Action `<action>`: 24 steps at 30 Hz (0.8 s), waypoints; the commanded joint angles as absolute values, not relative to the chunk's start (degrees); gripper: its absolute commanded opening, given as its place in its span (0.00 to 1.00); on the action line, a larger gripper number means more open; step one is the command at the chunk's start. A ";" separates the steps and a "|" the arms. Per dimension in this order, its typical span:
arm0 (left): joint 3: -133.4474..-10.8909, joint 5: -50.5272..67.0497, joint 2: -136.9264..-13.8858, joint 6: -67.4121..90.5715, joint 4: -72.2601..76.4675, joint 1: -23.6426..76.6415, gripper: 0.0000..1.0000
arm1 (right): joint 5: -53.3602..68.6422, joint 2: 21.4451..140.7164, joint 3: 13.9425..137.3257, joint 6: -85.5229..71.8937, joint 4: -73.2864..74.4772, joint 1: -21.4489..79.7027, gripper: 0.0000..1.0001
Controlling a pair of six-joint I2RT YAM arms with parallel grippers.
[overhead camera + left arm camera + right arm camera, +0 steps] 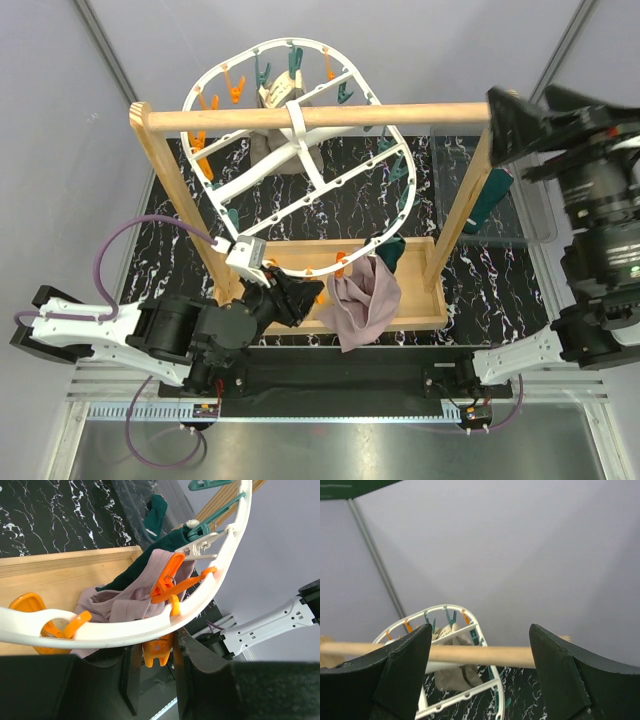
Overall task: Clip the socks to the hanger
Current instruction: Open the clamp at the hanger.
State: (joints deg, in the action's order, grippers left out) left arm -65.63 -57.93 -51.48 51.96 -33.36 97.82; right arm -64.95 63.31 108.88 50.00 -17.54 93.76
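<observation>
The white oval hanger (pixel 300 140) hangs tilted from the wooden rail (pixel 330 117). At its near rim my left gripper (pixel 292 296) is shut on the tail of an orange clothespin (pixel 159 652). That pin's front prongs (pixel 172 580) stand apart at the edge of a mauve sock (pixel 132 602). The mauve sock (pixel 365 300) droops over the wooden base, with a dark teal sock (pixel 390 250) just behind it. Another teal sock (pixel 490 200) lies at the right. My right gripper (pixel 480 630) is open and holds nothing, high above the rail's right end (pixel 520 120).
A grey-beige cloth (pixel 278 150) hangs clipped at the hanger's far side. The wooden stand's posts (pixel 185 210) and base tray (pixel 420 300) frame the hanger. A clear box (pixel 530 225) sits at the right. Several orange and teal pins (pixel 290 65) dangle round the rim.
</observation>
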 commanded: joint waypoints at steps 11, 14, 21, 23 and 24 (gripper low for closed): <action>-68.91 -58.36 -56.07 53.70 -31.03 97.65 0.00 | -66.00 81.28 136.04 77.46 -21.45 90.02 0.83; -69.17 -58.01 -56.69 54.66 -31.64 97.56 0.00 | -63.73 88.11 145.78 52.53 8.93 73.17 0.87; -69.26 -57.83 -55.46 58.09 -36.47 97.82 0.00 | -63.11 93.60 151.69 48.63 5.53 60.94 0.82; -68.73 -58.01 -54.49 58.09 -36.82 97.74 0.00 | -61.10 94.83 153.36 39.88 14.09 51.74 0.81; -68.64 -58.01 -54.23 58.01 -36.83 97.82 0.00 | -60.30 95.18 154.24 37.29 17.20 49.24 0.80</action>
State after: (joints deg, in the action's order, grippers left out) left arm -67.81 -58.37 -55.53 56.12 -35.24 97.56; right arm -62.41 96.68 149.77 48.64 7.07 57.28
